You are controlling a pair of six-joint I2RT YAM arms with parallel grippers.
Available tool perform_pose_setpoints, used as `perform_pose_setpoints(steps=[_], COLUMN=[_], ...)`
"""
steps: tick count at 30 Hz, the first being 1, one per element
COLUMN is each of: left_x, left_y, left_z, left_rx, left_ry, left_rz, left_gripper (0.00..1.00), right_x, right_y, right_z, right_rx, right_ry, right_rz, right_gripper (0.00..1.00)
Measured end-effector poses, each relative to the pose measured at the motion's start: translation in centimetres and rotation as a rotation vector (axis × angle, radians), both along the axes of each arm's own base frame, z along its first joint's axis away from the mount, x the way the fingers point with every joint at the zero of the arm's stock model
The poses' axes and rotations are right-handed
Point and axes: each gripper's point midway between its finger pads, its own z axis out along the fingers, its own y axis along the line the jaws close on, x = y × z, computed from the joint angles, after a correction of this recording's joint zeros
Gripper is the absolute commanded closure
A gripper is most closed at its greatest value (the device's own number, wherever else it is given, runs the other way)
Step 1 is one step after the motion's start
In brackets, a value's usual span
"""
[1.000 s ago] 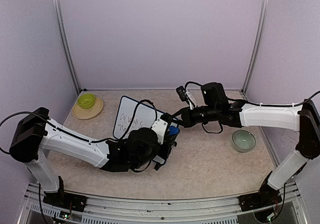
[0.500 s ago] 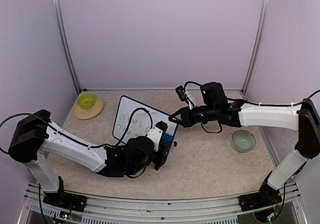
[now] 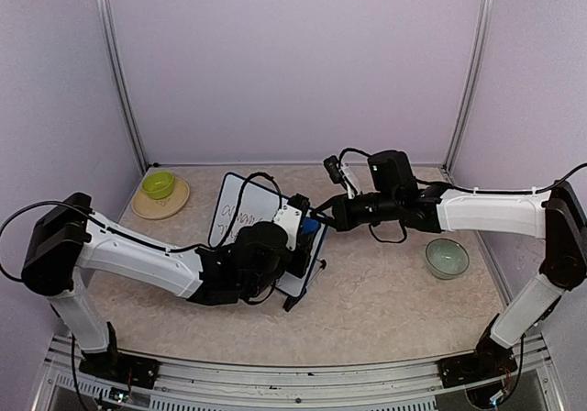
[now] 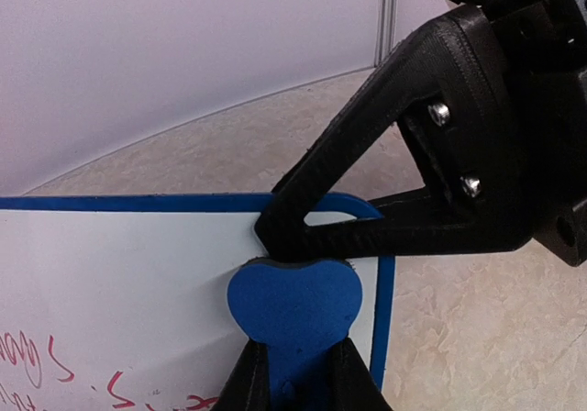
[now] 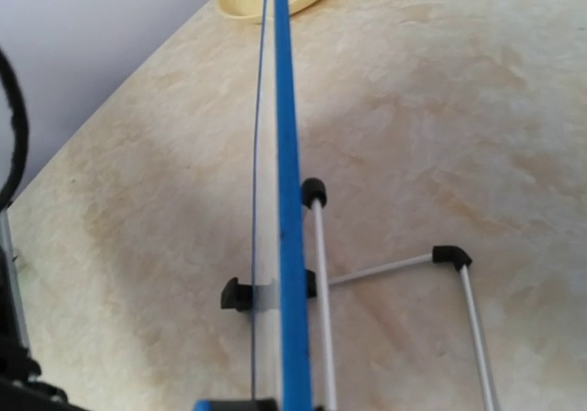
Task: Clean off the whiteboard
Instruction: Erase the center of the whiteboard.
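The left hand (image 4: 297,382) is closed narrowly on a small blue eraser block (image 4: 293,303), whose rounded end presses against the whiteboard (image 4: 119,273) just under its top right corner. The right hand (image 4: 273,235) is nearer that corner and pinches shut on the frame there, steadying the board, which stands propped on its fold-out legs mid-surface (image 3: 394,283). The red writing (image 4: 37,361) lies down and left of the block, so the wipe likely goes that way.
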Motion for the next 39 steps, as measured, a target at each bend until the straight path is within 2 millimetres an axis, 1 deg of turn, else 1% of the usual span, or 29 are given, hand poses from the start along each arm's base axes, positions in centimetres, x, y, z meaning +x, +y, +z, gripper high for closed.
perform_pose_setpoints(steps=[6, 9, 12, 15, 17, 19, 28, 30, 34, 37, 39], left_x=[0.3, -0.1, -0.7, -1.3, -1.6, -1.8, -1.6, -1.3, -0.6, -0.3, -0.1], left_y=[-0.2, 0.3, 1.8, 3.3, 3.8, 4.0, 3.7, 3.1, 1.4, 0.9, 0.9], left_z=[-0.5, -1.0, -2.5, -4.7, -5.5, -5.8, -5.3, -4.7, -2.6, -1.8, -1.7], left_rx=[-0.004, -0.018, -0.002, 0.028, 0.034, 0.034, 0.056, 0.063, 0.041, 0.033, 0.035], left_ry=[0.001, 0.014, 0.045, 0.082, 0.098, 0.106, 0.097, 0.084, 0.048, 0.031, 0.028], left_rz=[0.003, 0.003, 0.011, 0.022, 0.027, 0.031, 0.032, 0.029, 0.025, 0.024, 0.024], left_gripper=[0.83, 0.83, 0.83, 0.83, 0.83, 0.83, 0.83, 0.83, 0.83, 0.83, 0.82], right_x=[0.3, 0.2, 0.1, 0.1, 0.1, 0.1, 0.1, 0.2, 0.3, 0.2, 0.3], right_y=[-0.3, -0.3, -0.2, -0.2, -0.2, -0.2, -0.2, -0.2, -0.4, -0.4, -0.4], right_z=[-0.2, -0.3, -0.2, -0.2, -0.2, -0.2, -0.2, -0.2, -0.3, -0.3, -0.3], right_rx=[-0.007, -0.007, -0.002, -0.001, -0.001, -0.001, -0.002, -0.003, -0.004, -0.003, -0.003], right_ry=[0.004, 0.008, 0.007, 0.007, 0.008, 0.008, 0.006, 0.006, 0.006, 0.006, 0.005], right_rz=[-0.018, -0.012, -0.004, -0.004, -0.004, -0.003, -0.006, -0.009, -0.013, -0.013, -0.014], right_gripper=[1.0, 1.0, 1.0, 1.0, 1.0, 1.0, 1.0, 1.0, 1.0, 1.0, 1.0])
